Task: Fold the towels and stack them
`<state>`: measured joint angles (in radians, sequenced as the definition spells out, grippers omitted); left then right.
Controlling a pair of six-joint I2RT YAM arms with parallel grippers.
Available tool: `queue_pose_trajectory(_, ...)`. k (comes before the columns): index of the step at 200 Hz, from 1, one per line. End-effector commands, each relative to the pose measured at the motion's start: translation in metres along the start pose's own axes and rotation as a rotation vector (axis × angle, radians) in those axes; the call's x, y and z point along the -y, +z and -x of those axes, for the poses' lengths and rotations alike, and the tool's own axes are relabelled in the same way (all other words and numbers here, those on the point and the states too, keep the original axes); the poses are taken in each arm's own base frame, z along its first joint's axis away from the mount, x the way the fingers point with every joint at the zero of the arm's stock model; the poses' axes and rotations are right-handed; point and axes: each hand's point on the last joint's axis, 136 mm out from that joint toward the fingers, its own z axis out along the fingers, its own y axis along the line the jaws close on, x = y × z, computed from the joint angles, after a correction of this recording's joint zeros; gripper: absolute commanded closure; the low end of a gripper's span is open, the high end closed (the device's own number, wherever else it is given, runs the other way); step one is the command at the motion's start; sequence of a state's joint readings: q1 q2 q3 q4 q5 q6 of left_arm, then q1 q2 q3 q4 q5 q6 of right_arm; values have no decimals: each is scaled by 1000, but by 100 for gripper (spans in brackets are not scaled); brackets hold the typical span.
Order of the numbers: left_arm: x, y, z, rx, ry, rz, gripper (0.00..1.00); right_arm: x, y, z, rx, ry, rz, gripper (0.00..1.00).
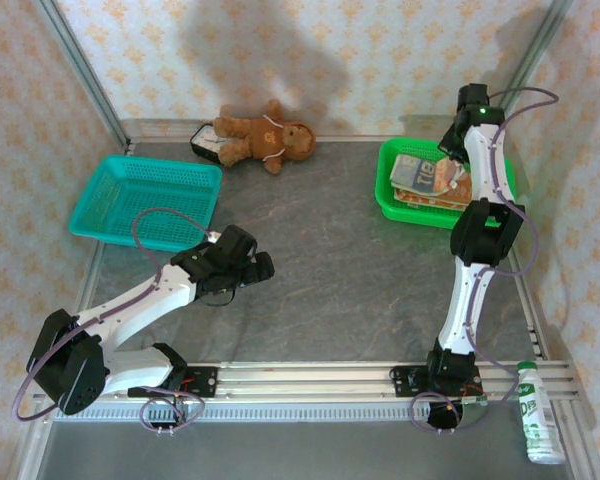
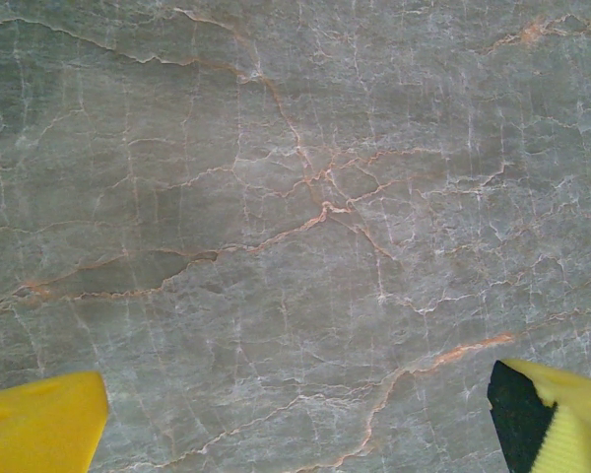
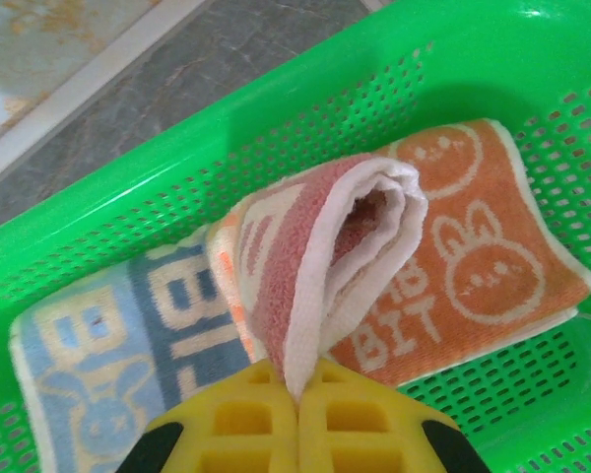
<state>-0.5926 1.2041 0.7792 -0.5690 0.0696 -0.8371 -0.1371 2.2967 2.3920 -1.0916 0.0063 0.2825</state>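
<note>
A raised fold of pink-and-white towel (image 3: 320,246) stands just above the right pincer (image 3: 297,394), whose jaws are closed tight on its white edge. It sits in the green basket (image 3: 276,128) at the tabletop's far right, overlapping an orange rabbit towel (image 3: 473,266) and a blue-lettered towel (image 3: 98,345). The left pincer (image 2: 295,404), spread wide and holding nothing, hangs over bare tabletop (image 2: 295,197), well apart from the towels, near a teal basket (image 1: 145,200). A teddy bear (image 1: 265,135) lies at the far edge.

Top view: high above the near edge, looking down and forward over the whole table (image 1: 330,290). Left wrist view: close above the table surface, facing down. Right wrist view: close over the green basket (image 3: 276,128), which also appears at the top view's upper right.
</note>
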Motion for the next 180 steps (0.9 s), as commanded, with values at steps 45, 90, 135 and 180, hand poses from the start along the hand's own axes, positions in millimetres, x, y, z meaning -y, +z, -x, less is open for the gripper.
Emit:
queue_pose_trajectory(45,-3,-14,10,41,-28,4,0,30,22,20,19,31,-46,98)
queue_pose_trajectory(90,-6,-19,10,42,-35,10,0,26,35,21,14,20,-41,97)
queue_pose_trajectory(135,-9,-26,9,47,-40,13,0,33,44,26,24,16,-70,61)
queue_pose_trajectory(180,-15,-34,11,66,-23,34,0,33,21,35,54,37,-47,26)
